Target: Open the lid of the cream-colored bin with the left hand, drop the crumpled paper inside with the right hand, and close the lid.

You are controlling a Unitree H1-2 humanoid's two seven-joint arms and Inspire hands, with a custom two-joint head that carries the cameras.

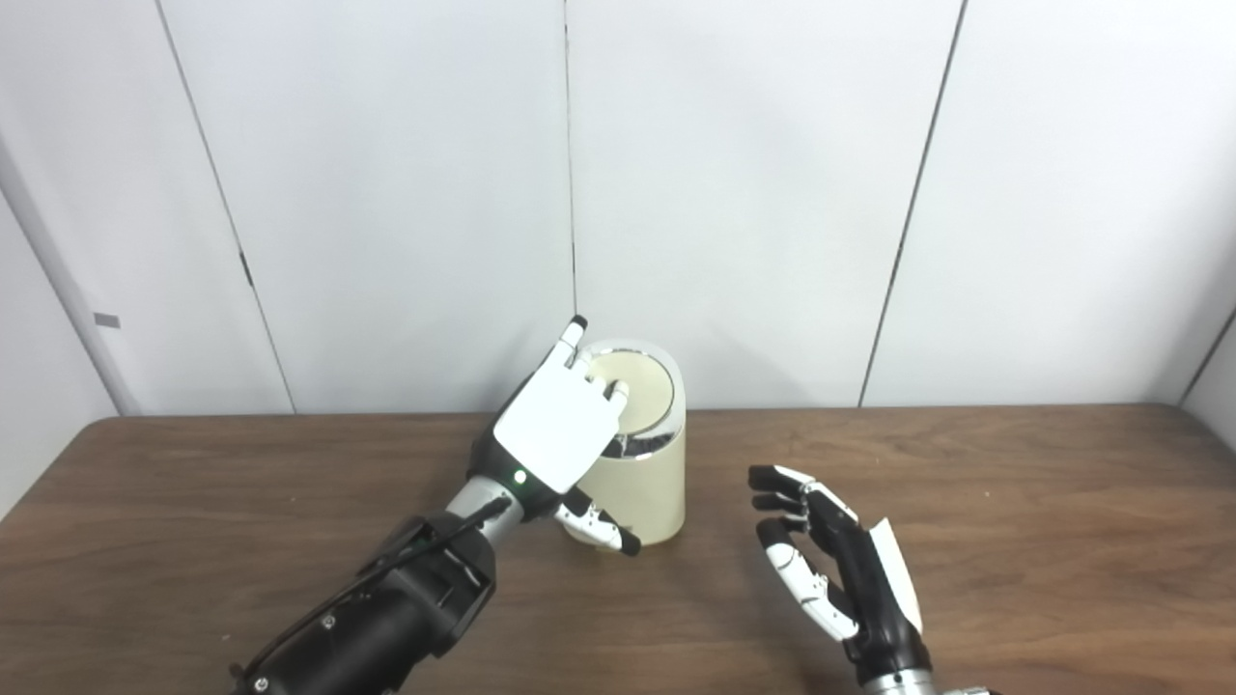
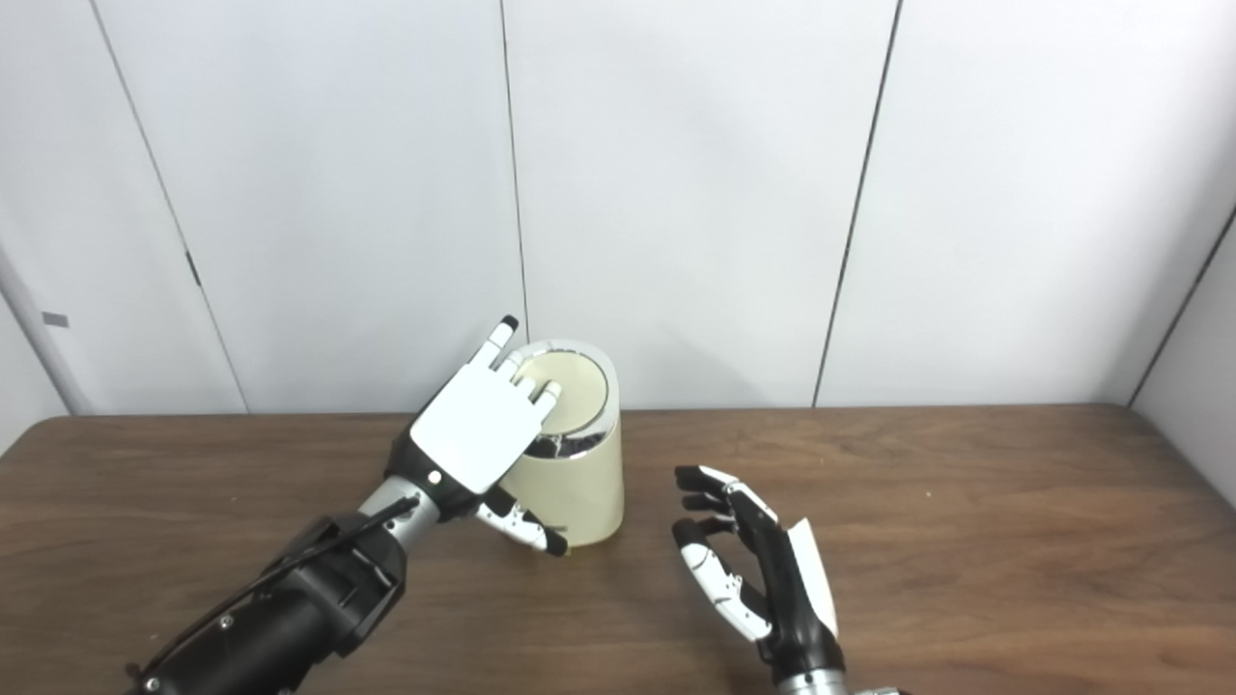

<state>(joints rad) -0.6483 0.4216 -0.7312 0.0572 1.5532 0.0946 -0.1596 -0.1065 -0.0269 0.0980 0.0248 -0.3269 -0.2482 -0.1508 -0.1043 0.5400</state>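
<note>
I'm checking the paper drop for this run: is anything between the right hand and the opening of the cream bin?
Yes. The lid lies shut over the cream bin, with the left hand over it. The right hand waits open on the table, holding nothing; no crumpled paper is in view.

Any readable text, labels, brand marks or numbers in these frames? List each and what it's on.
None readable.
cream-colored bin: plain body and lid, no print visible.
left hand: blank white back plate, only a lit green dot near the wrist.
right hand: no markings visible.
grey tag on the wall panel: too small to tell if it carries text.
</note>
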